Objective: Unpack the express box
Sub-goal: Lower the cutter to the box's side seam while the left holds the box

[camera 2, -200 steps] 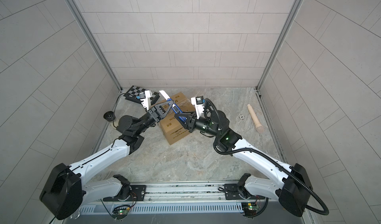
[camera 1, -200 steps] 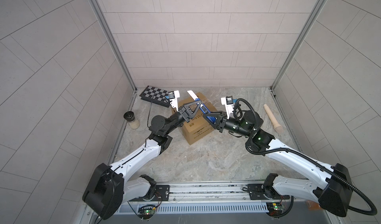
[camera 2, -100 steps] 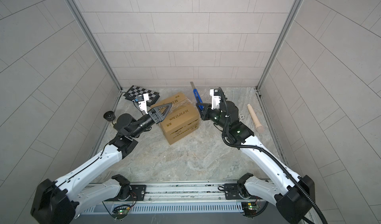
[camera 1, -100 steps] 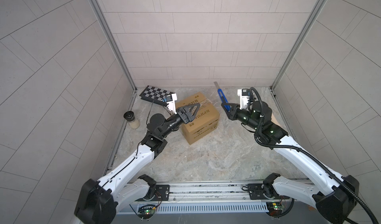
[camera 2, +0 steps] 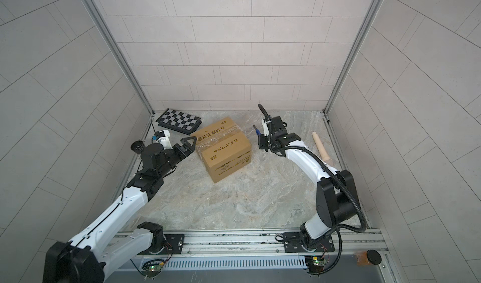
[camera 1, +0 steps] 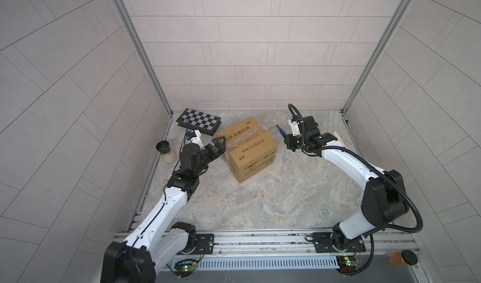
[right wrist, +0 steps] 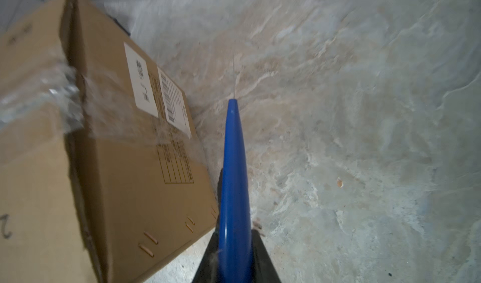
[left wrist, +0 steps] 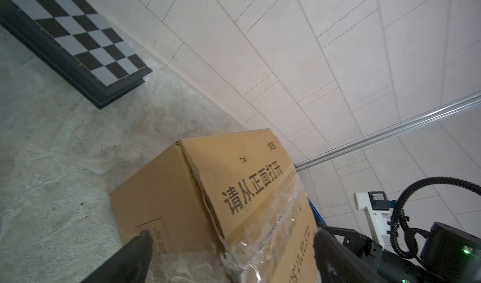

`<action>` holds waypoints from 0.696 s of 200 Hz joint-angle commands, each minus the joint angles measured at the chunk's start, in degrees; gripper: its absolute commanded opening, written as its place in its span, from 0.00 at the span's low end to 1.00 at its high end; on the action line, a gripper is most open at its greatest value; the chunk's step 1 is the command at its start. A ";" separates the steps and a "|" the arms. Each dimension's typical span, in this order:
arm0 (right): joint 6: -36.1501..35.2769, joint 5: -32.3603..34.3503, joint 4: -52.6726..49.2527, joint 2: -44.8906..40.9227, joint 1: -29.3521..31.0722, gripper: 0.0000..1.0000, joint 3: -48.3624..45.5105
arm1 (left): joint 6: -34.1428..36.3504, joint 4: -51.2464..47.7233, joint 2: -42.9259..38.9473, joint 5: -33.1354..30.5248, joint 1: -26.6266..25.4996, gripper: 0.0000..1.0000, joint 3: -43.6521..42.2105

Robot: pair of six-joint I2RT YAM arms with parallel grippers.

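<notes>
The express box (camera 1: 247, 149) (camera 2: 223, 149), a brown carton with black print, stands closed mid-table, with crumpled clear tape along its top seam. My left gripper (camera 1: 220, 145) (camera 2: 188, 145) is open just left of the box's top edge, holding nothing. In the left wrist view its fingers (left wrist: 141, 238) straddle the taped corner of the box (left wrist: 182, 190) without touching it. My right gripper (camera 1: 287, 141) (camera 2: 260, 141) (right wrist: 234, 242) is shut on a blue-handled knife (camera 1: 281, 131) (camera 2: 257, 130) (right wrist: 234, 164), right of the box (right wrist: 117, 164), which bears a white label. The blade points at the back wall.
A checkered board case (camera 1: 199, 120) (camera 2: 179, 120) (left wrist: 73, 34) lies at the back left. A small jar with a black lid (camera 1: 165, 152) (camera 2: 138, 146) stands by the left wall. A wooden rolling pin (camera 1: 338, 138) (camera 2: 321, 149) lies by the right wall.
Both grippers have left the box top. The left one opened and drew back to the left; the right one carried the knife off to the right.
</notes>
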 commanded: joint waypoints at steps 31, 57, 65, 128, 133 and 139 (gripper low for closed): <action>-0.48 -6.42 -4.78 -11.67 7.14 0.00 -7.18 | 0.25 9.60 14.84 9.28 0.87 1.00 9.53; 5.48 -5.58 -5.97 -20.25 13.70 0.00 -12.89 | 0.18 11.55 19.82 14.30 0.82 1.00 14.34; 7.98 -3.59 -6.91 -23.20 15.53 0.00 -14.74 | 0.69 11.06 21.01 15.33 0.86 1.00 15.91; 4.27 3.73 -9.62 -31.09 3.24 0.00 -15.25 | 9.08 -3.83 16.64 10.81 1.48 1.00 21.66; 2.66 4.11 -9.34 -28.83 2.42 0.00 -13.30 | 10.43 -6.48 14.86 9.05 1.48 1.00 21.59; 0.79 3.96 -8.93 -25.88 1.46 0.00 -11.02 | 12.10 -9.51 12.39 6.82 1.48 1.00 21.37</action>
